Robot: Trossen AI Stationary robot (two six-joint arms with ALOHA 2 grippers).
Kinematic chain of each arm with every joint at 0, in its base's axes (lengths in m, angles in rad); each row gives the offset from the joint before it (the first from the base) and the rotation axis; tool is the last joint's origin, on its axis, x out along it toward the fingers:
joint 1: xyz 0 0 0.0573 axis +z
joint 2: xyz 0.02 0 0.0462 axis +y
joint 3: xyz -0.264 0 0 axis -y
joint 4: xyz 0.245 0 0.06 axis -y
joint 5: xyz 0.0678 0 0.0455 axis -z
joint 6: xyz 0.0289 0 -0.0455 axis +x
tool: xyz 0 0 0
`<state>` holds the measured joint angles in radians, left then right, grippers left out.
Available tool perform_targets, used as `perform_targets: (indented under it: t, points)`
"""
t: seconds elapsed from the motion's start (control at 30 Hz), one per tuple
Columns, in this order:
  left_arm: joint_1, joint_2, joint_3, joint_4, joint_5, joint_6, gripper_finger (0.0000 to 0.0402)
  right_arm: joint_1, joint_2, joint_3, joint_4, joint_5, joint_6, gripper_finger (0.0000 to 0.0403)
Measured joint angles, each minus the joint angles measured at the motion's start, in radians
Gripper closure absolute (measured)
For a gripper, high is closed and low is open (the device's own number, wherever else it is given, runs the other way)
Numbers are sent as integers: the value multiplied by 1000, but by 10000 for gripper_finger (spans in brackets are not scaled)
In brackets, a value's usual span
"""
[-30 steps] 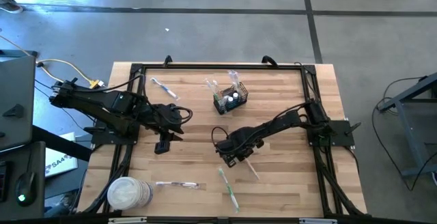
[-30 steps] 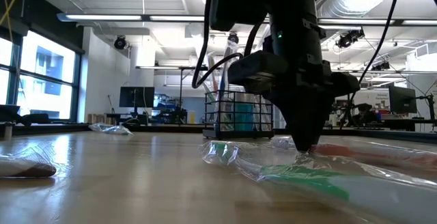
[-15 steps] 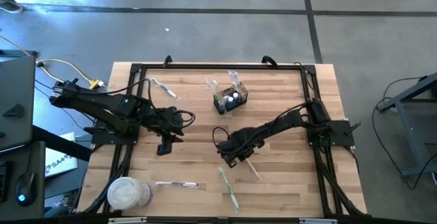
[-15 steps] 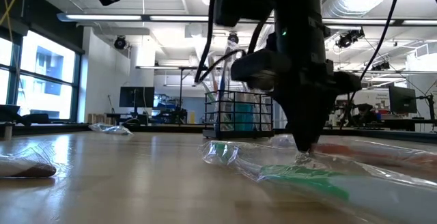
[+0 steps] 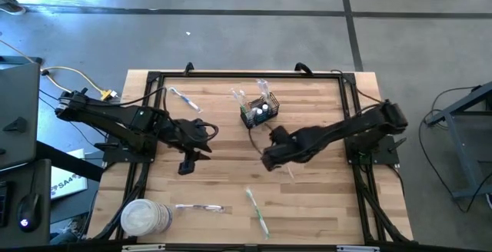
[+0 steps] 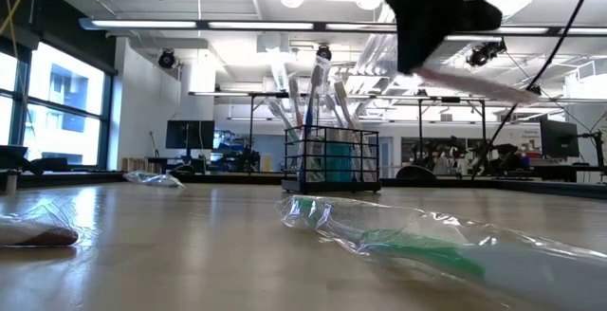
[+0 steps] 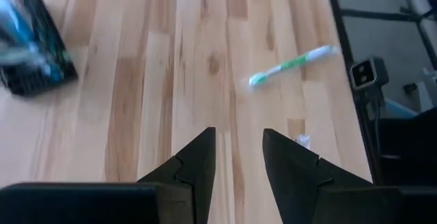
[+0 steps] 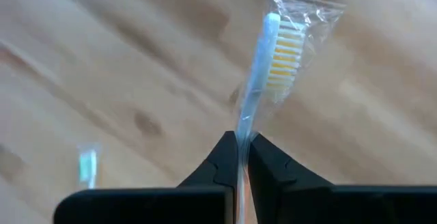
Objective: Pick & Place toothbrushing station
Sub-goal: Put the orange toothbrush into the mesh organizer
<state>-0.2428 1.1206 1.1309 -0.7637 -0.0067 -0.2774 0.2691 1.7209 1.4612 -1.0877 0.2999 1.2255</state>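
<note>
Toothbrush (image 8: pixel 268 53) in its clear wrapper is pinched between the right tool (image 5: pixel 270 158)'s two fingers, which I see clamped together on the handle in the right wrist view, bristle head pointing away from the wrist. From above, that tool sits over the middle of the table (image 5: pixel 323 206), and the toothbrushing station (image 5: pixel 258 112), the small black mesh basket already bristling with brushes, stands toward the far edge, just beyond and slightly left of the tool, near but not touching. That is the relation I steer by: the basket lies ahead of the right tool, and the brush's long axis lies closer to flat than upright, trailing out from the tool in the low view, so I judge it must be tipped up before it can drop into the basket's open top. My left tool (image 5: pixel 185 164) hangs over the table's left half, fingers apart and empty, farther from the basket than the right. A green toothbrush (image 5: pixel 257 211) still lies wrapped near the front edge, another wrapped brush (image 5: pixel 201 207) beside the white tub (image 5: pixel 143 218).
</note>
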Motion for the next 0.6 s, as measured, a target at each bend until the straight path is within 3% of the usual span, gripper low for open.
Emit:
perform_targets:
  t: [0.37, 0.6]
  points:
    - [0, 1, 0, 172, -3, 149, 279, -11, -220, 1, -34, 504, -241, 395]
    - [1, 1, 0, 215, -19, 153, 279, -96, -310, -31, 22, 558, -470, 395]
